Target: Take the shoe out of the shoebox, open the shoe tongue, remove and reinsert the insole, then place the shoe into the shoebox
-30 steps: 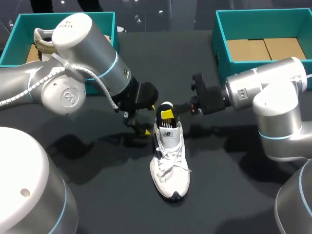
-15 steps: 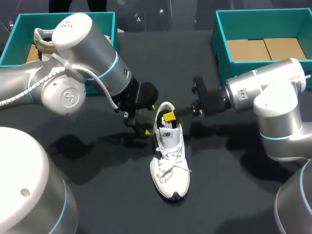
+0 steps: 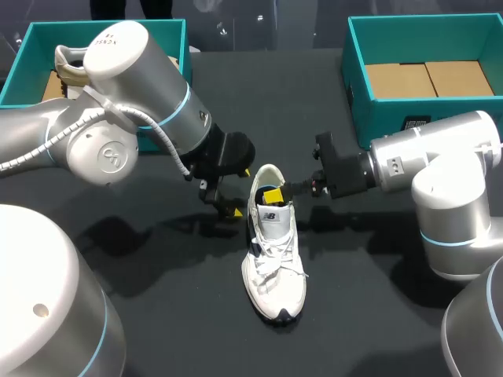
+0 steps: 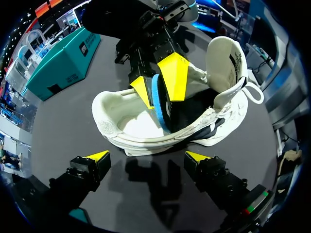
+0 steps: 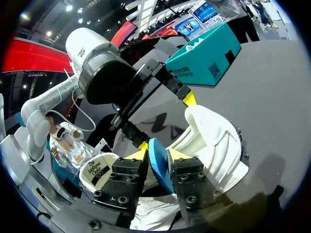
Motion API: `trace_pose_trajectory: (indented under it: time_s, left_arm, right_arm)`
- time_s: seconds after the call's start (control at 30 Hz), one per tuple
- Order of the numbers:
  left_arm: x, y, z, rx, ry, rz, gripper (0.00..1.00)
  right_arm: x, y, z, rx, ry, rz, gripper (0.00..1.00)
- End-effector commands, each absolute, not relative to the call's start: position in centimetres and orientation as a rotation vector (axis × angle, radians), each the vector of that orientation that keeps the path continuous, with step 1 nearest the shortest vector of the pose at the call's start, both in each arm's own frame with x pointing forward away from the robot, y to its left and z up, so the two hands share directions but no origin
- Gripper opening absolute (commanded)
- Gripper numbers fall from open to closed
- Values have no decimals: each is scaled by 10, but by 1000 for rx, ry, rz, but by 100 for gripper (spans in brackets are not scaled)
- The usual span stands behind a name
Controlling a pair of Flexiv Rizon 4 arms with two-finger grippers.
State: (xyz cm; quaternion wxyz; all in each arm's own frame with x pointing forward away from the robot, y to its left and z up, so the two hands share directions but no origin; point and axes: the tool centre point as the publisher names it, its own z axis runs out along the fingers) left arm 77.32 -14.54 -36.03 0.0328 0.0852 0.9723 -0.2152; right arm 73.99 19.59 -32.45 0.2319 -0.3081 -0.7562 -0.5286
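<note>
Since a second ago my right arm has drawn back towards its own side, and its gripper (image 3: 273,194) has sunk a little lower into the heel opening, while the shoe (image 3: 273,251) and my left arm have stayed put. The white shoe lies on its sole near the middle of the dark table (image 3: 157,298). Its long axis runs near to far in the head view, toe towards me and heel away, leaning slightly to one side. My right arm comes in low and nearly level from the right. Its fingers are pressed together on the blue insole (image 4: 158,114), which stands on edge in the shoe's mouth. My left arm bends down from the left. Its gripper (image 3: 228,206) sits just beside the heel, fingers spread wide with nothing between them. The tongue (image 3: 273,220) stands up behind the laces and carries a label, its small print too fine to make out. A left box (image 3: 169,31) at the far left holds another shoe (image 3: 69,63). A right box (image 3: 357,71) at the far right has a black code label (image 3: 416,123) on its side.
</note>
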Motion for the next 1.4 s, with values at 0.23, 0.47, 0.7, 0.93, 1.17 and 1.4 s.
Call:
trace_pose_trajectory:
  time_s: [0.23, 0.47, 0.7, 0.93, 1.17, 1.4]
  left_arm:
    - [774, -131, -348, 257, 2959, -675, 100]
    - [774, -125, -342, 273, 2949, -661, 100]
    - [773, -115, -336, 315, 2957, -655, 100]
    - [780, -98, -327, 351, 2945, -625, 100]
    - [785, -84, -321, 394, 2932, -560, 100]
    - [789, -70, -312, 496, 2926, -572, 100]
  right_arm:
    - [742, 177, -315, -885, -2098, -1398, 37]
    - [741, 155, -317, -970, -2090, -1383, 36]
    - [738, 132, -316, -1071, -2097, -1324, 36]
    - [735, 107, -314, -1186, -2103, -1238, 35]
    - [733, 88, -307, -1291, -2134, -1131, 31]
    - [731, 77, -294, -1351, -2176, -1044, 29]
